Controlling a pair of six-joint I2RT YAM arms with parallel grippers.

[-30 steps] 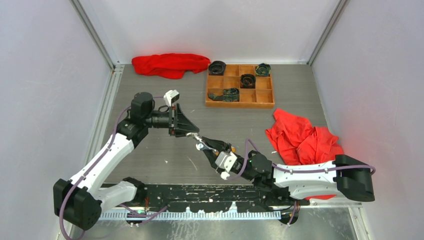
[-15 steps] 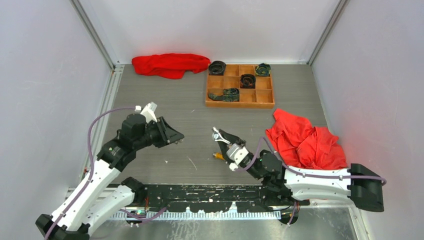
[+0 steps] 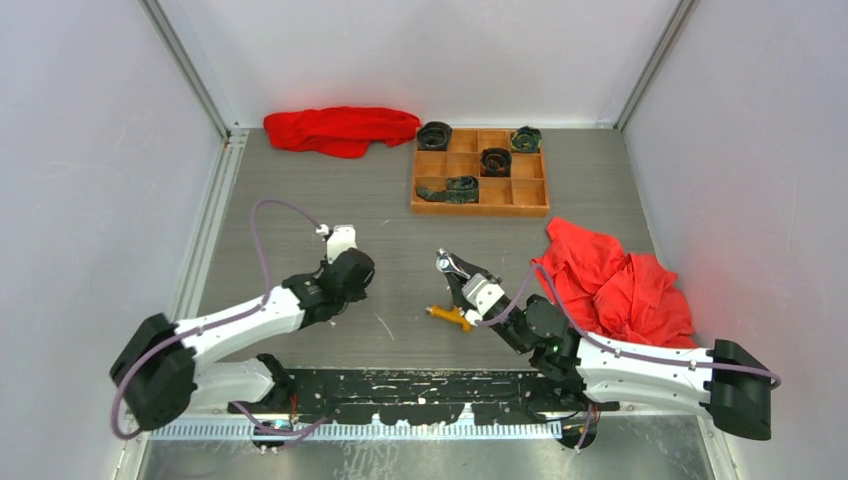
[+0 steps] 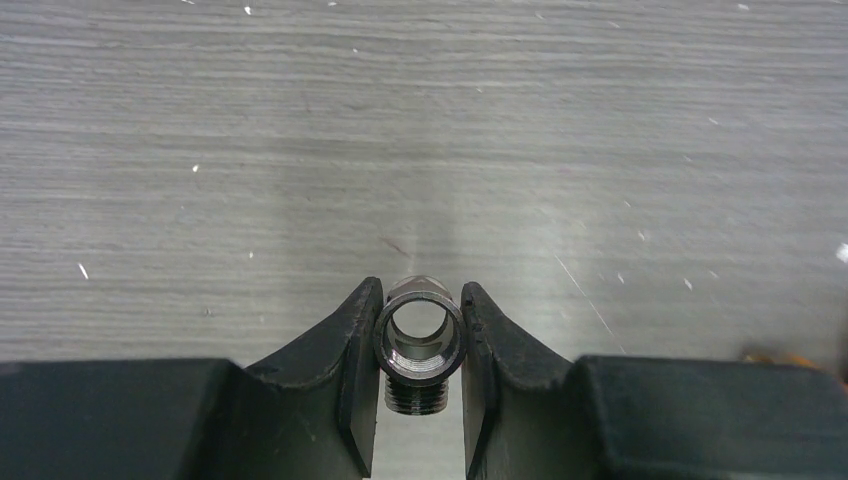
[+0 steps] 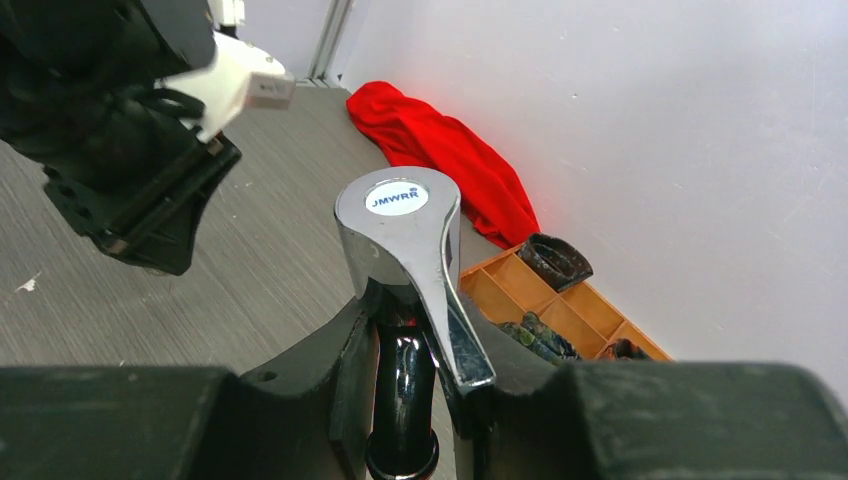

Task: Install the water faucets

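Water faucets, two seen. Silver faucet [image 5: 410,240] is clamped in the right gripper [image 5: 405,335], jaws shut on its dark neck, handle end sticking out past the fingertips. Orange-yellow faucet [image 3: 447,315] lies loose on the worktop [image 3: 300,180], just beneath that gripper. Left gripper [image 4: 420,300] is closed on a short threaded fitting [image 4: 421,345], bore facing the camera, low over bare worktop, apart from the right gripper.

Risks, as I read them:
- **Silver faucet:** grip sits on a narrow round neck with a heavy handle beyond. A sideways push while mating could twist it in the jaws.
- **Orange-yellow faucet:** a dip of the right gripper would knock or roll it.
- **Fitting:** smooth, pinched only at its sides. An off-axis meeting could cross the thread or pop it out.

Around:
- Crumpled red cloth [image 3: 610,280] lies right of the right gripper, close by its forearm; could snag the cable.
- Second red cloth [image 3: 340,128] lies far beyond the left gripper.
- Wooden tray [image 3: 480,209] sits beyond the right gripper, dark rolled items [image 3: 495,160] in its compartments.
- Between the two grippers, only bare worktop.
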